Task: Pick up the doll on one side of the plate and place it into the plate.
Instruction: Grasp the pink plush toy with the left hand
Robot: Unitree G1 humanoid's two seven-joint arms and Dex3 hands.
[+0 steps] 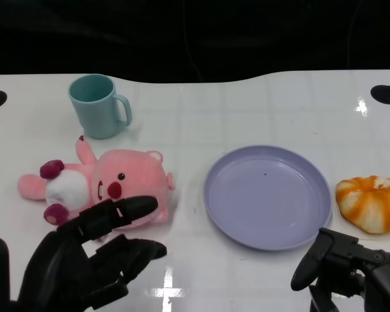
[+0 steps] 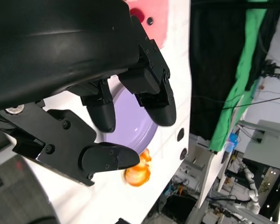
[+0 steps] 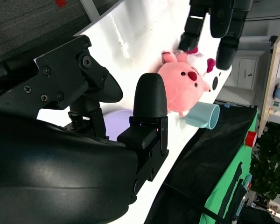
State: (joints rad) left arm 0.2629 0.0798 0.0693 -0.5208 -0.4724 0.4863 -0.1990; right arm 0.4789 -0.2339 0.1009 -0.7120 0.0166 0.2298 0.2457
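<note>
Pink doll [image 1: 104, 185] lay left of the purple plate [image 1: 267, 196], while the left hand [image 1: 91, 260] hovered spread and empty beside it.

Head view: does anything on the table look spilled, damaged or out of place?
Nothing stands out. The pink doll lies on its back left of the empty plate; the mug stands upright.

Both the left hand [image 1: 94, 257] and the right hand [image 1: 351, 270] were matte black throughout, with rounded glossy-edged shells, blocky segmented fingers ending in smooth rounded tips, and small recessed screws along the knuckle plates.
</note>
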